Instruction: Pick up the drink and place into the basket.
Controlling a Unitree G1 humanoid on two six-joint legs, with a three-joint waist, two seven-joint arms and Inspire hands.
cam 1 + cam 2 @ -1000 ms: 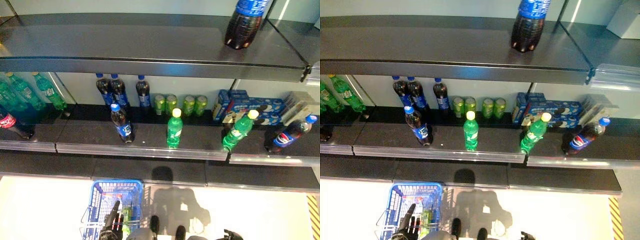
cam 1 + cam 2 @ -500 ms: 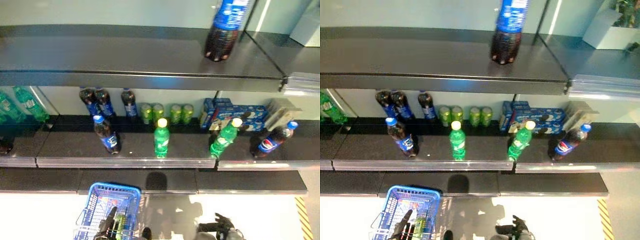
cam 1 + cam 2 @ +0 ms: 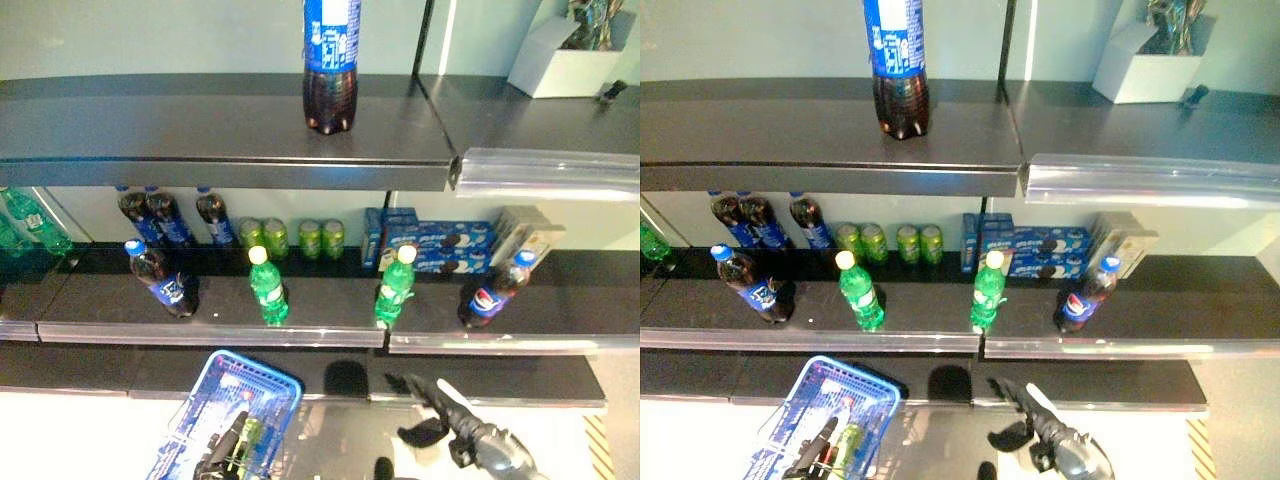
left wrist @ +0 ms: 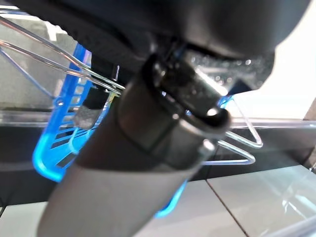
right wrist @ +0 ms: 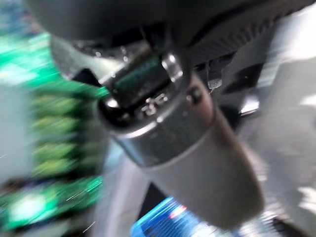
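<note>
In the eye views the right robot hand (image 3: 425, 395), fingers spread, reaches at 5 o'clock below the green drink (image 3: 393, 287) standing on the shelf (image 3: 300, 325). The left robot hand (image 3: 222, 455) grips the blue basket (image 3: 262, 385) at 7 o'clock; its wrist view too shows the wire handle (image 4: 237, 143).

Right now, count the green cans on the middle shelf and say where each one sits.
4. The green cans stand in a row at the back of the middle shelf, between the dark cola bottles and the blue cookie boxes. More may hide behind.
</note>
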